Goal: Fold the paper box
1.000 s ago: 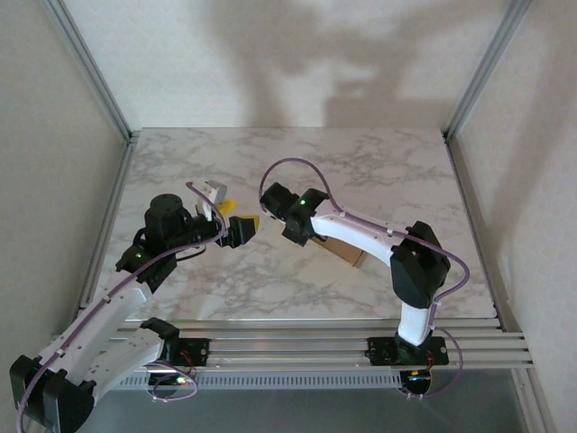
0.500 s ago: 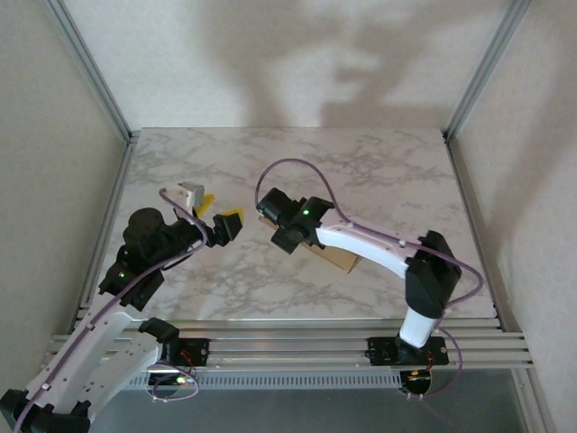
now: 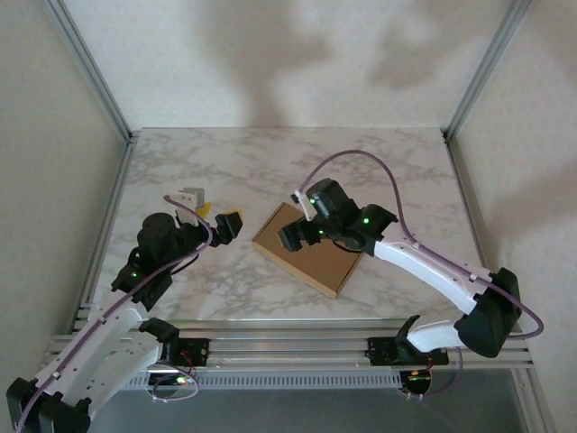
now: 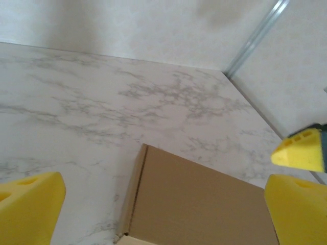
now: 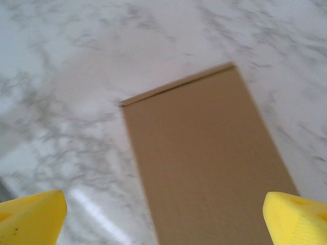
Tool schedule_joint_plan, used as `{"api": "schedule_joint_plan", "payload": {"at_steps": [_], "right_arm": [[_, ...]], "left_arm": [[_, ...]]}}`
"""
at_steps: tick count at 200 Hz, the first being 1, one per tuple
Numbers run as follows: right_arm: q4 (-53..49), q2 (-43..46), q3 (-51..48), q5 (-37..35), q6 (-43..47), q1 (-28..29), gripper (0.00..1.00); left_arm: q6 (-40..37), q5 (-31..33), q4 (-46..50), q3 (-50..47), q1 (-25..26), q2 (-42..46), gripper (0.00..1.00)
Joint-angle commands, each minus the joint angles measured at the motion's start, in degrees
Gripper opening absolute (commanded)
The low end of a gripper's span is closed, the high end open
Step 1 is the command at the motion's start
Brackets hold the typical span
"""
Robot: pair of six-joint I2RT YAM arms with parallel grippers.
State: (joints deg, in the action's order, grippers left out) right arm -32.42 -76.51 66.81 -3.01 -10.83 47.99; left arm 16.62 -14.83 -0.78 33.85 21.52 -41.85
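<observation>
- The paper box lies flat on the marble table, around the middle and a little toward the near edge, turned at an angle to the table's sides.
- From above it reads as one slim, closed brown rectangle: no flaps stand up and no tabs stick out to the sides.
- The left wrist view shows a neat creased edge along one side of it. Whether the end tabs are fully tucked into their slots cannot be told.
- The left gripper sits just beside the box's left corner, clear of it. Its yellow fingers are spread wide with nothing between them.
- The right gripper hangs over the box's top face, fingers wide apart and gripping nothing. It does not touch the cardboard.
- Judging from this, the folding looks done or very nearly so. What may be left is a last press on a flap or tab.
</observation>
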Motion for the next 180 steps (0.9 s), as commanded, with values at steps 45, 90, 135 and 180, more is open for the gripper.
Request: {"api": "schedule_joint_plan", "payload": {"at_steps": [45,90,135,180], "right_arm": [[14.52,12.04,-13.9,-17.63,-1.91,-6.77,0.99],[21.43,13.26,-21.84,-21.66,-1.29,-8.08,0.99],[20.81,12.73,-23.8,-23.48,-0.82,-8.6,0.99],[24.63,14.67,-27.81,-20.27,-0.84,-14.11,0.99]], "left_arm": [[-3.58,26.16,-7.78,-2.58,-0.89,-7.72,1.0],[-10.53,30.41,-22.34,-6.72,-8.1,-15.68,1.0],[-14.81,31.4,-41.28,-13.66,-15.29,-22.78,1.0],[-16.36,26.87,-56.25,-18.55,-18.18,-32.13,0.99]]}}
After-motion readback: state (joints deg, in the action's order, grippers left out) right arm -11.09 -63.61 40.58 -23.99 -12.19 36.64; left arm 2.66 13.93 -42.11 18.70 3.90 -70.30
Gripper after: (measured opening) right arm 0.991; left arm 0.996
